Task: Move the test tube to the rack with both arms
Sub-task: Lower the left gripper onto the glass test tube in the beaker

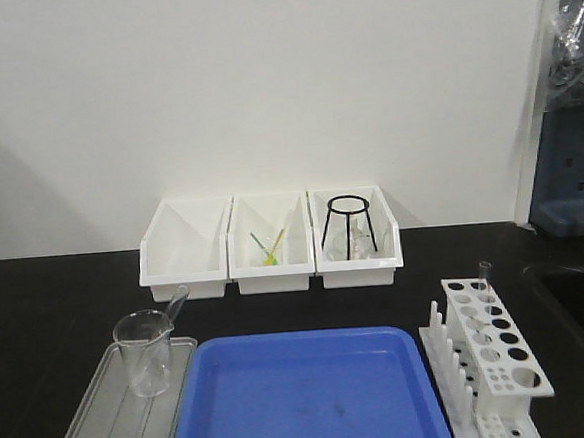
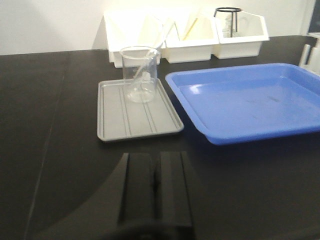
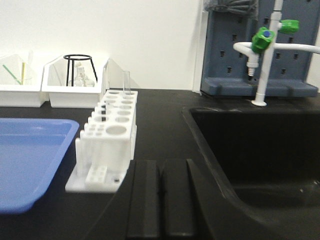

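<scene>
A slim clear test tube [image 1: 179,303] leans inside the wide beaker [image 1: 146,351] on the grey tray [image 1: 98,428] at the front left; the left wrist view shows this tube [image 2: 156,46] slanting up out of the beaker [image 2: 140,74]. Another clear tube [image 1: 486,277] stands upright in a far hole of the white rack [image 1: 494,353] at the front right, also seen in the right wrist view [image 3: 126,82]. My left gripper [image 2: 157,156] is shut and empty, short of the grey tray. My right gripper [image 3: 161,162] is shut and empty, beside the rack [image 3: 111,134].
A big blue tray [image 1: 305,399] lies between the grey tray and the rack. Three white bins [image 1: 271,243] line the back wall, one holding a black tripod stand [image 1: 349,225]. A black sink [image 3: 260,150] with a white tap [image 3: 265,55] is right of the rack.
</scene>
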### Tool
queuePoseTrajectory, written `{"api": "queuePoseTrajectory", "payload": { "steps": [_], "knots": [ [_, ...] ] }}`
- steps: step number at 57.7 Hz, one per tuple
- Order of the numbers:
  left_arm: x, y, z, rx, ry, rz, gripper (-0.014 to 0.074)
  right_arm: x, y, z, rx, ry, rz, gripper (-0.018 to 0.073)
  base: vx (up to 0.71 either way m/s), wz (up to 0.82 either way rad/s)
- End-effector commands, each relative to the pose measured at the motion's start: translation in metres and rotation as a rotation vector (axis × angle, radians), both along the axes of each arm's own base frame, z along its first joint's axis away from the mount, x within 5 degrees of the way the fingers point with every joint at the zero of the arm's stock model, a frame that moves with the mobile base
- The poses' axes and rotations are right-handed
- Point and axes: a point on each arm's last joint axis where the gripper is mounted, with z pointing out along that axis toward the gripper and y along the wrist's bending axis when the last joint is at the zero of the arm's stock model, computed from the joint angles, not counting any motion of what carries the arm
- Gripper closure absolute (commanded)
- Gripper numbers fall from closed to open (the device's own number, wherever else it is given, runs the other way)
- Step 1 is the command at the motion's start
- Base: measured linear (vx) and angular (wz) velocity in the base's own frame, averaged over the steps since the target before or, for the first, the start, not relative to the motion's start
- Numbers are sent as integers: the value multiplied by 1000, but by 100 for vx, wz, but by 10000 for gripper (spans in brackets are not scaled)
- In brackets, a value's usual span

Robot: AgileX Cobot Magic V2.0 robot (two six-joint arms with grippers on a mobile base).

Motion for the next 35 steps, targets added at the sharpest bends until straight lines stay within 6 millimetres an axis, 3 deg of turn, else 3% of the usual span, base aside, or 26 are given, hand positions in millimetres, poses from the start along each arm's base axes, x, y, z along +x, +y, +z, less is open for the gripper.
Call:
{"api": "queuePoseTrajectory", "payload": {
  "steps": [1, 20, 35],
  "knots": [
    [-1, 0, 18, -31, -119, 6, 603, 0, 0, 1, -19, -69, -4, 570, 41, 7],
    [-1, 0, 18, -31, -119, 6, 603, 0, 0, 1, -19, -69, -4, 570, 34, 5],
    [-1, 0, 18, -31, -119, 6, 603, 0, 0, 1, -19, -69, -4, 570, 12, -1]
  ]
}}
